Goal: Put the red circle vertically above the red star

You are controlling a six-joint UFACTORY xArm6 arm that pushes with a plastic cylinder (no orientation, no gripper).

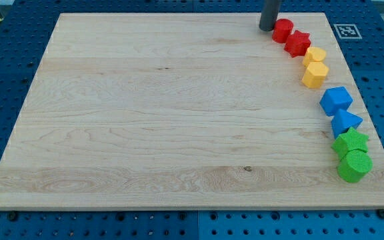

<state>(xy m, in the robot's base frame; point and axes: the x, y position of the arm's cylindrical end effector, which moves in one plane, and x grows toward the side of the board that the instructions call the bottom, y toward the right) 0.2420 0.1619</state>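
The red circle (283, 30) lies near the board's top right, touching the red star (298, 43), which sits just below and to its right. My tip (267, 27) stands at the red circle's left side, touching it or nearly so. The rod rises out of the view's top.
The wooden board (165, 113) lies on a blue pegboard table. Down its right side run two yellow blocks (315, 55) (315, 75), a blue cube-like block (337, 100), a blue triangle (345, 123), a green star (351, 142) and a green cylinder (354, 166). A marker tag (346, 31) sits at top right.
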